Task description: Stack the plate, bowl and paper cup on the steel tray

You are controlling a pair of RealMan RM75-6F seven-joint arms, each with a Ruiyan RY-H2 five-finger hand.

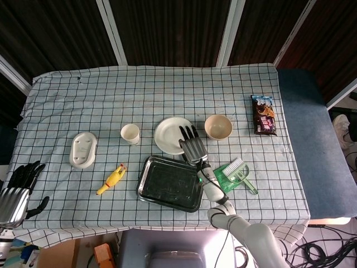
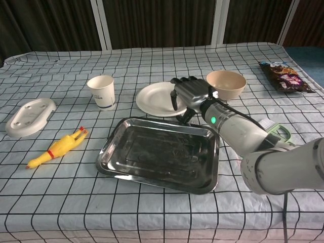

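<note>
The white plate (image 1: 169,133) (image 2: 154,98) lies mid-table, with the beige bowl (image 1: 218,127) (image 2: 226,83) to its right and the paper cup (image 1: 130,134) (image 2: 100,91) to its left. The steel tray (image 1: 167,184) (image 2: 152,157) sits empty in front of the plate, slightly askew. My right hand (image 1: 192,146) (image 2: 190,93) hovers over the plate's right rim, fingers apart and bent downward, holding nothing. My left hand (image 1: 19,187) hangs off the table's front left corner, fingers apart and empty; the chest view does not show it.
A white soap dish (image 1: 83,149) (image 2: 29,116) and a yellow rubber chicken (image 1: 111,180) (image 2: 55,148) lie at the left. A green brush and dustpan (image 1: 237,174) (image 2: 277,133) sit right of the tray. A snack bag (image 1: 264,114) (image 2: 283,76) lies at the far right.
</note>
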